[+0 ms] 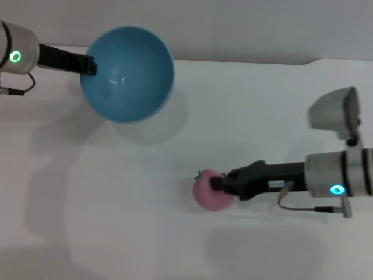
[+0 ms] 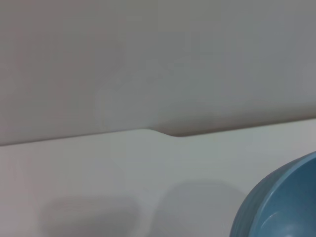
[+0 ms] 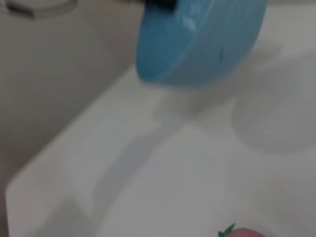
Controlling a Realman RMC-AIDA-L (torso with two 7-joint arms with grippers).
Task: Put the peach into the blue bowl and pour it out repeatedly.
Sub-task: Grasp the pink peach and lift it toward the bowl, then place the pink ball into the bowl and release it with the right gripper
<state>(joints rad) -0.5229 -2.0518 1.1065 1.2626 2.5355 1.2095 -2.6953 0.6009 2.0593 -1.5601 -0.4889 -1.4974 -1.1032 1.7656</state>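
The blue bowl (image 1: 127, 73) is empty as far as I can see into it, so the peach (image 1: 211, 191) is out on the white table (image 1: 116, 233) and the next round has it going back in; how many rounds are behind me I cannot judge. My left gripper (image 1: 90, 64) is clamped on the bowl's left rim at the far left of the scene, holding it lifted and tilted with its shadow on the table below. My right gripper (image 1: 218, 185) reaches in from the right and sits against the peach's right side near the middle of the table, fingertips touching the fruit, but I cannot tell whether they are closed on it. The peach lies well apart from the bowl, nearer and to the right.
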